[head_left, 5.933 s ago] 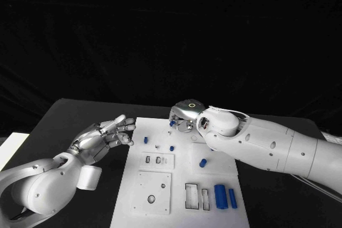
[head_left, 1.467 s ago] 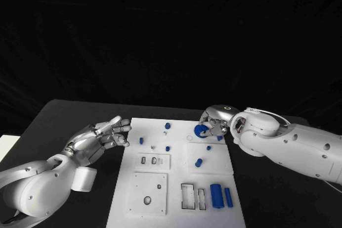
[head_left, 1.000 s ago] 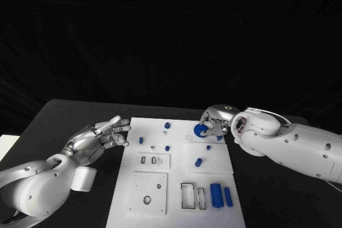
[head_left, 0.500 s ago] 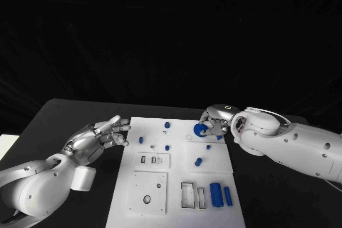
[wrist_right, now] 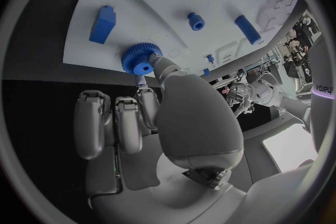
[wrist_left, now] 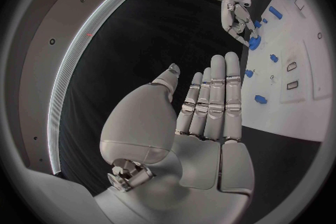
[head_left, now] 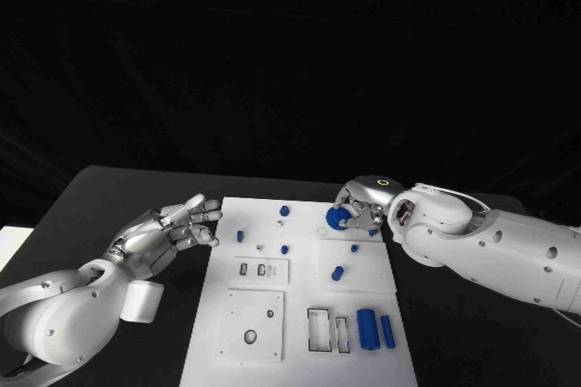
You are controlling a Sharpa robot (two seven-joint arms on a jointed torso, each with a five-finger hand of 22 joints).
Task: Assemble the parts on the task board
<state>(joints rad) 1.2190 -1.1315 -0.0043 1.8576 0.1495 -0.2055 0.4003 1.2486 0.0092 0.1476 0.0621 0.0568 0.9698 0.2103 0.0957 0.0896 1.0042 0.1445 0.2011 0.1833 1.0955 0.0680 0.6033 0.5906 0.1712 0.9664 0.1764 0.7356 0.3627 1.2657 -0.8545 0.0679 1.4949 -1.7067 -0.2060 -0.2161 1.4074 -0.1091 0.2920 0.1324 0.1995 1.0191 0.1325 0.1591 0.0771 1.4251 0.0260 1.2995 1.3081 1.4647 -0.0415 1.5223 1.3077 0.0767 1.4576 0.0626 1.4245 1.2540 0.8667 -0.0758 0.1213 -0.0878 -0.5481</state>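
Right hand (head_left: 353, 211) pinching blue gear (head_left: 337, 217), held over task board (head_left: 303, 320) near its far right edge, bore facing down toward board. Seat for gear judged to be the blue peg left of the fingers. Left hand (head_left: 170, 230) empty, fingers spread, hovering off board's left edge, farther from gear.

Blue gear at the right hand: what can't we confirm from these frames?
- Seating of the blue gear on the task board: head view, right hand still holds it.
- Grip contact: right wrist view, the palm hides the fingertips.
- Far small parts: left wrist view, too small.
- Left hand holds nothing.
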